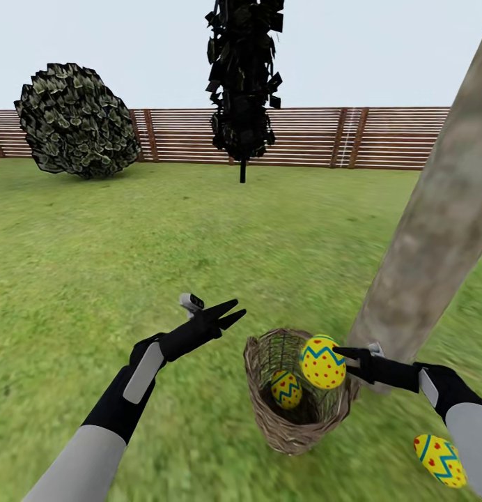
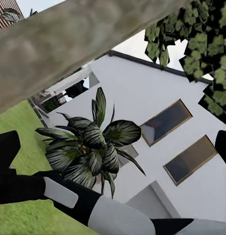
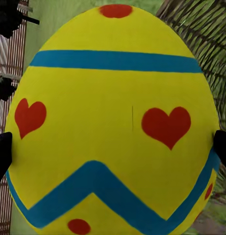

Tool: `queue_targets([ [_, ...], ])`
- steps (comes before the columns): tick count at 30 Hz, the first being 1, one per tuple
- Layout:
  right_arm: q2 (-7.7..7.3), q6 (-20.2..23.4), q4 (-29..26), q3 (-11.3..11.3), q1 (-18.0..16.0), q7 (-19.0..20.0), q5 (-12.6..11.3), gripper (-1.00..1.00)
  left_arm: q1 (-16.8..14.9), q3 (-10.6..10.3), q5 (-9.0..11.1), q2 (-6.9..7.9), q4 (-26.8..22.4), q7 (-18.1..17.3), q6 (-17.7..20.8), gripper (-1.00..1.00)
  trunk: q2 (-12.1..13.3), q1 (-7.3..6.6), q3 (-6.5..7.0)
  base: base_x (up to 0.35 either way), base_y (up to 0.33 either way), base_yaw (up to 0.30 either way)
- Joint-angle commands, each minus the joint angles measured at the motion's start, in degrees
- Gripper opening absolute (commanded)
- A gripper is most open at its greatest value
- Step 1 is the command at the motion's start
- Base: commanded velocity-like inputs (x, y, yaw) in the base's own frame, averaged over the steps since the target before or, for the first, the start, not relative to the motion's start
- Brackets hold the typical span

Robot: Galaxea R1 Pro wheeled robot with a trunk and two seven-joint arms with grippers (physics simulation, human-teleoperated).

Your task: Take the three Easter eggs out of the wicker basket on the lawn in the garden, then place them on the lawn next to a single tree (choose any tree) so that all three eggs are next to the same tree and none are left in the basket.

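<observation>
- Easter eggs, three in all, are smooth, glossy yellow ovals with blue zigzag bands and red dots and hearts.
- One egg [image 1: 322,362] is clenched between the fingers of the right hand [image 1: 340,355], held over the rim of the wicker basket [image 1: 297,425]; its long axis stands roughly upright, leaning a little. In the right wrist view this egg [image 3: 115,122] fills nearly everything, narrow end up, with a black fingertip [image 3: 2,154] at each side.
- A second egg [image 1: 286,389] sits deep in the basket, in full view through the open top.
- The third egg [image 1: 440,460] lies on the lawn [image 1: 95,244] near the right forearm, long axis slanted, a short way in front of the foot of the tree [image 1: 429,237].
- The basket is round, brown, open-lattice twig, standing upright at the trunk's base; whether it touches the trunk is unclear.
- The trunk is thick, mottled grey-beige, leaning, cut off by the picture's edge.
- Left hand [image 1: 229,312] hovers released left of the basket, fingers parted, holding nothing.
- Slatted wooden fence [image 1: 380,136] bounds the grass, with a rounded bush [image 1: 77,122] and a black-leaved thin tree [image 1: 242,77] before it.
</observation>
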Motion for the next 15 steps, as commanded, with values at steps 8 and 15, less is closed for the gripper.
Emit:
queue_targets([
  [8, -0.81, -1.0, -0.5, -0.5, 0.0, 0.1, 0.7, -1.0, 0.0, 0.0, 0.3, -0.16, 0.0, 0.0, 0.4, 1.0, 0.0, -0.03, -0.05, -0.184, -0.243, 0.0],
  [15, -0.85, -4.5, -0.6, -0.5, 0.0, -0.1, 0.8, -1.0, 0.0, -0.1, 0.2, -0.83, 0.1, 0.0, 0.4, 1.0, 0.0, -0.03, 0.14, -0.172, -0.292, -0.104],
])
